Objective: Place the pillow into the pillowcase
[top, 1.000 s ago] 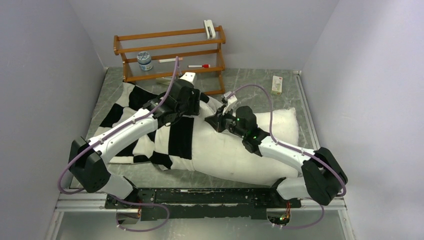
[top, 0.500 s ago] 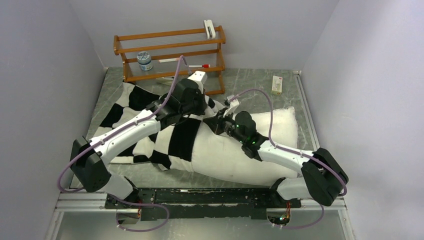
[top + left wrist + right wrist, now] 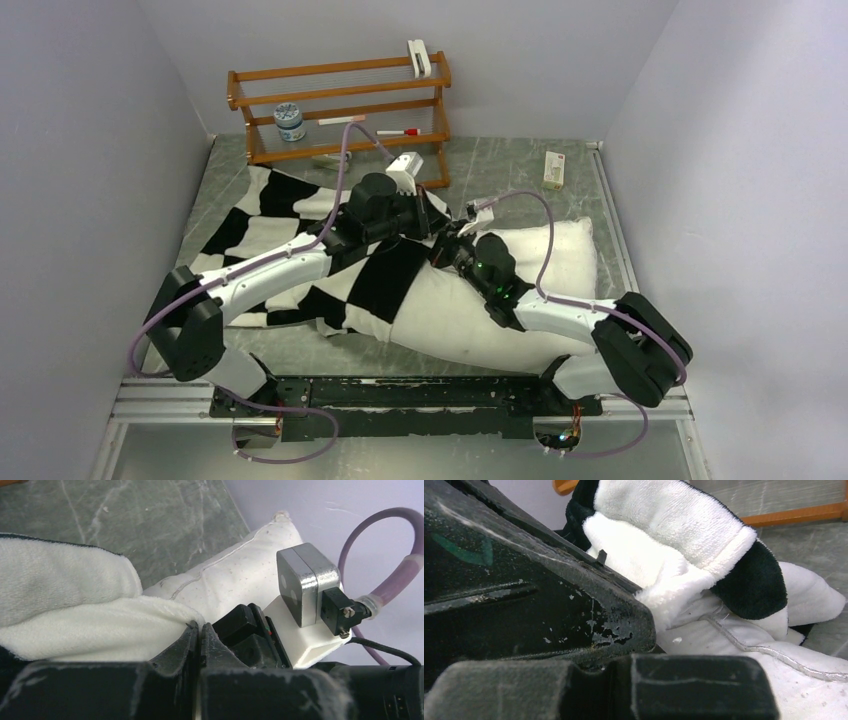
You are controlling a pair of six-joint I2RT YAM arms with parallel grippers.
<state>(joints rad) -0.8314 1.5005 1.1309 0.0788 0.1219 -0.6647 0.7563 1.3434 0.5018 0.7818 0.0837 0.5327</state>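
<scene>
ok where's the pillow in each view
top external: pillow centre-right, its left end inside the pillowcase.
left wrist: upper centre, beyond the plush hem.
right wrist: lower right, under the hem.
Shared landmark: the pillowcase's plush hem lying over the pillow.

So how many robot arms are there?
2. The left arm reaches from the near-left corner onto the checkered pillowcase. The right arm reaches from the near-right corner across the white pillow. None seem hidden.

Soft plush pillowcase [image 3: 285, 195], matt woven-cloth pillow [image 3: 460, 320] (lint-speckled), smooth marbled table [image 3: 510, 170], glossy wooden rack [image 3: 300, 71].
</scene>
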